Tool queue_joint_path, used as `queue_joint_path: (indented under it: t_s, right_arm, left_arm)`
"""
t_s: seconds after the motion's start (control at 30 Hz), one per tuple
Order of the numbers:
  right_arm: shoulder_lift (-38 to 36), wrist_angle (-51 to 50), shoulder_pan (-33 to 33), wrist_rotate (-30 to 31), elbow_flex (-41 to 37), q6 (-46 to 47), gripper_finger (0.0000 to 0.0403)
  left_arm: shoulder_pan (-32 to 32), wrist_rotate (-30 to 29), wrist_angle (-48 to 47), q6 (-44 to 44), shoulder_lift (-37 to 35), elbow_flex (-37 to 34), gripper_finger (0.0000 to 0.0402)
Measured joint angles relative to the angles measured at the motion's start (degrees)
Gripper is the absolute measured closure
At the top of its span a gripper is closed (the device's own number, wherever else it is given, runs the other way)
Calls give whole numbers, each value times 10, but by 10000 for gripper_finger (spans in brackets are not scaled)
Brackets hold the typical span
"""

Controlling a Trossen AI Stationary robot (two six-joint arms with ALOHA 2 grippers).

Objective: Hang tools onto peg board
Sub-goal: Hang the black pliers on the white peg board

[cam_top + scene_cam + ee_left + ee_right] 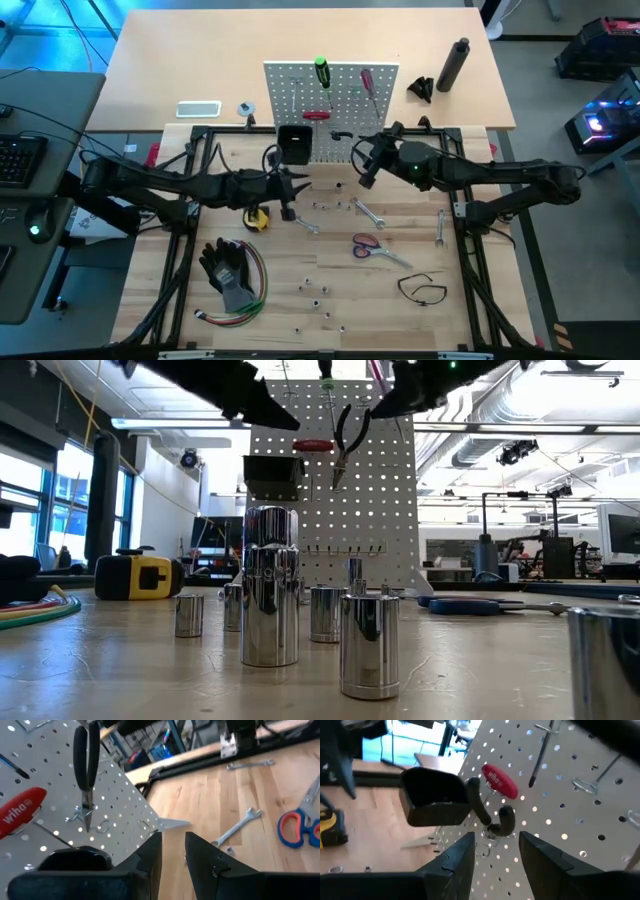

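1. While the peg board point(345, 100) stands upright at twelve o'clock on the surface point(400, 290), my right tool point(362, 160) hovers just in front of its lower edge, fingers parted and holding nothing.
2. In my right wrist view the black-handled pliers point(490, 812) hang on the board just beyond my open fingers point(460, 857), apart from them, beside the black bin point(432, 797) and a red handle point(499, 781).
3. My left tool point(288, 190) sits at about nine o'clock from the right one, below the bin; its fingers point(150, 857) stand a narrow gap apart with nothing between them.
4. On the board I also see a green-handled screwdriver point(322, 72) and a red-handled screwdriver point(368, 82).
5. Still on the surface: the yellow tape measure point(257, 217) at nine o'clock of centre, silver wrenches point(368, 212) near centre, red-handled scissors point(368, 246), a thin black loop point(420, 288) at five o'clock, and small metal bits point(315, 290) scattered at six o'clock.
6. Black gloves point(228, 268) and coloured wires point(255, 300) lie at seven o'clock.
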Motion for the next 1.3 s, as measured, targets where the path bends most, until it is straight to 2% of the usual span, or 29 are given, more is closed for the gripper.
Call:
queue_joint_path:
  t_s: [0.2, 0.4, 0.6, 0.73, 0.97, 1.3]
  right_arm:
    - [3, 134, -19, -16, -56, 2, 253]
    - [26, 161, -55, -79, -63, 33, 253]
    - [60, 212, -61, -87, -63, 28, 256]
    - [67, 232, -61, -87, -63, 15, 281]
    - [67, 237, -63, -79, -59, -14, 378]
    - [67, 221, -82, -107, -31, -2, 368]
  left_arm:
    - [-2, 1, 93, -15, 0, -65, 323]
    - [-2, 1, 118, -25, 0, -81, 323]
    - [-2, 2, 131, -26, 0, -85, 323]
    - [-3, 3, 129, -29, 0, -85, 323]
    - [-3, 3, 127, -30, 0, -85, 323]
    - [-3, 3, 129, -34, 0, -85, 323]
